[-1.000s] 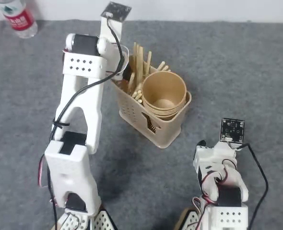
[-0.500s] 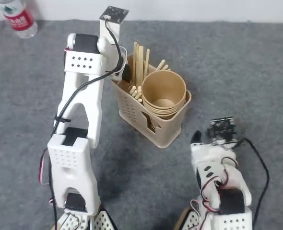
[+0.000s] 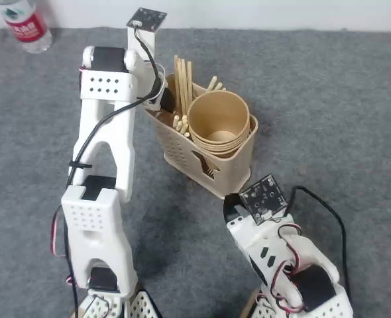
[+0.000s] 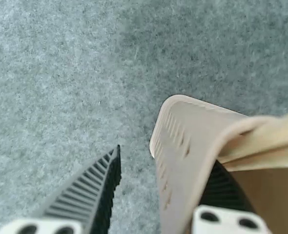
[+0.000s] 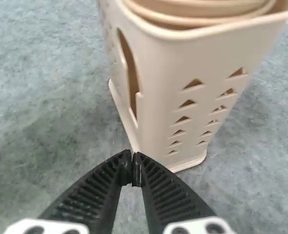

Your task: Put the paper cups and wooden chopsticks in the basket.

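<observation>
- Basket (image 3: 212,162): beige, perforated, upright on the grey carpet (image 3: 328,99), between the two arms.
- Cups (image 3: 221,119): brown paper, nested in one stack. They stand upright inside the basket, at the end nearer the right arm.
- Chopsticks (image 3: 182,83): wooden, a bundle standing on end inside the basket, beside the cups. Their tips rise above the rim.
- Left gripper (image 4: 166,163): at the basket's far-left corner, fingers apart, astride the wall. One finger hangs outside over the carpet, clear of the wall; the other sits inside.
- Right gripper (image 5: 133,157): low over the carpet, near the basket's near foot and not touching it. Its fingers are pressed together tip to tip, with nothing between them.
- Bottle (image 3: 24,23): clear plastic with a red label, at the far-left corner, well apart from the basket.
</observation>
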### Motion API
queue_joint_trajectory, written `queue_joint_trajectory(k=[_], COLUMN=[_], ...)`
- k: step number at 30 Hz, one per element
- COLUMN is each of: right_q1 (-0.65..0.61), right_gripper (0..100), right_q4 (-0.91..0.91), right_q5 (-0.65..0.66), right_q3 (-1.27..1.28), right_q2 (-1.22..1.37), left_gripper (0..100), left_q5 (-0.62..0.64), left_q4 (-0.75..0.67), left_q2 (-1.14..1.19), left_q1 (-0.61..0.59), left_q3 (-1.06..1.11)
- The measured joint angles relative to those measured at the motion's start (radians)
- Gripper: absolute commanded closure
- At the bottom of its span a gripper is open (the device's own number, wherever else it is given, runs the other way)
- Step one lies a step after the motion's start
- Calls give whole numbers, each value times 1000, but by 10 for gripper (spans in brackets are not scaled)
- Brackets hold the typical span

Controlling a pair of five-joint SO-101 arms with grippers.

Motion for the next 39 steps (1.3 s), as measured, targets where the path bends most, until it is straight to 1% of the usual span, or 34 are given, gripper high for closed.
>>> queue_joint_trajectory(k=[4, 6, 9, 14, 18, 25, 27, 32, 36, 39], right_q1=[-34, -35, -25, 57, 138, 265, 292, 311, 305, 270], right_gripper=[991, 991, 991, 991, 991, 991, 991, 991, 991, 991], right_q4=[-20, -81, -218, -431, -543, -617, -632, -635, -629, -542], right_q5=[69, 106, 121, 133, 135, 135, 135, 135, 130, 100], right_q3=[0, 17, 103, 253, 279, 281, 281, 281, 281, 276], right_q2=[3, -5, -2, 12, 17, 17, 17, 17, 17, 17], left_gripper=[786, 786, 786, 786, 786, 786, 786, 786, 788, 788], left_q5=[2, 0, 0, 0, 0, 2, -43, -153, -172, -175], left_q4=[0, 0, 0, 0, -2, -2, -3, -2, -2, -2], left_q2=[0, 0, 0, 0, 0, 0, 0, -6, -8, -8], left_q1=[12, 26, 37, 41, 43, 43, 43, 37, 12, -5], left_q3=[0, 0, 0, 0, 0, 21, 55, 106, 115, 121])
